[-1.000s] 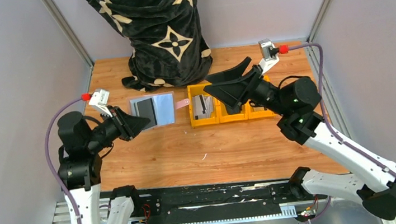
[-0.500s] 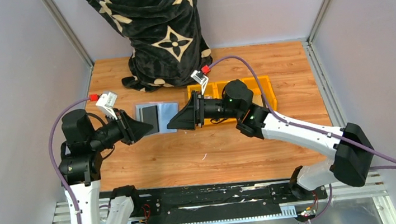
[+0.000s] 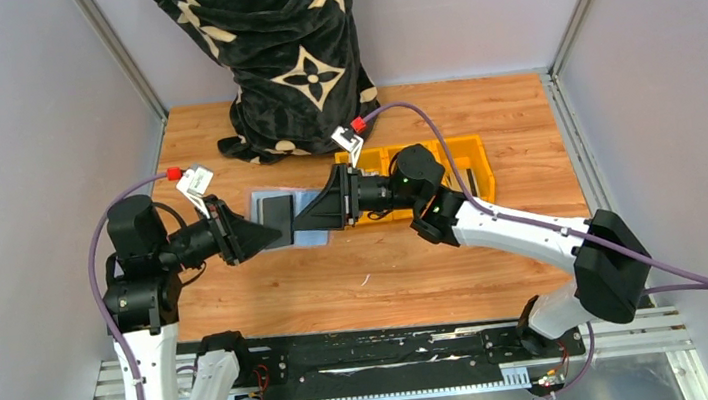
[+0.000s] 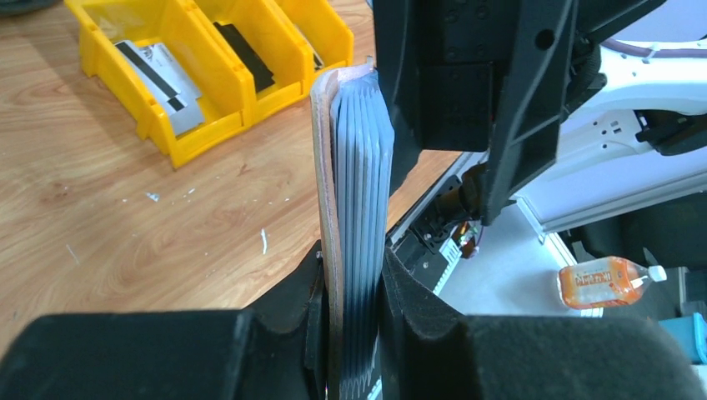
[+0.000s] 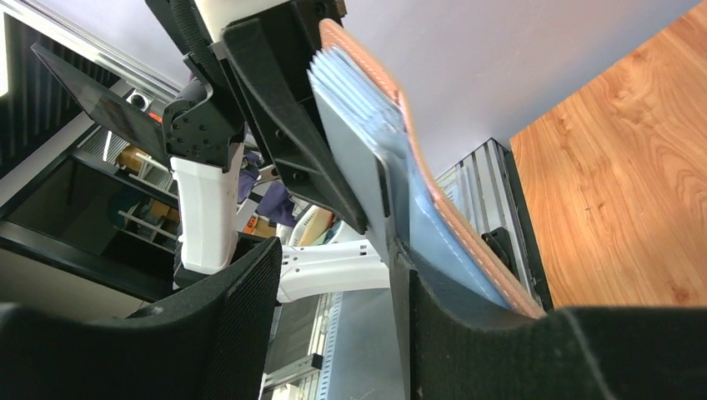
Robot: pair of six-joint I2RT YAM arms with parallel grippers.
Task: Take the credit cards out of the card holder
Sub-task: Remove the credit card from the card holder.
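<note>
Left gripper (image 4: 350, 310) is clamped on the near end of the card holder (image 4: 322, 167), holding it on edge above the counter (image 3: 388, 267) so that its brown leather back faces one way and the stack of pale blue plastic sleeves (image 4: 363, 167) faces the other. The right gripper (image 5: 333, 258) meets it at the opposite end with its fingers apart. In the right wrist view one finger lies against the holder's side, and there is a clear gap between the sleeves and the other finger. Nothing is pinched there yet.

The step in hand looks like taking a first hold on a card. To do it well, the right gripper should bite only the free edge of the outermost card and stay off the leather flap. From these views I cannot tell how many layers lie between the fingers, so a shallow bite at the exposed corner is safer than a deep one. Once closed, it should pull straight along the card's own plane, away from the left gripper, while the left grip stays firm. A sideways tug would bend the stack or drag neighbouring cards along. The yellow bin (image 3: 473, 151) sits just behind on the counter, and one compartment already holds a grey card (image 4: 158, 71).
</note>
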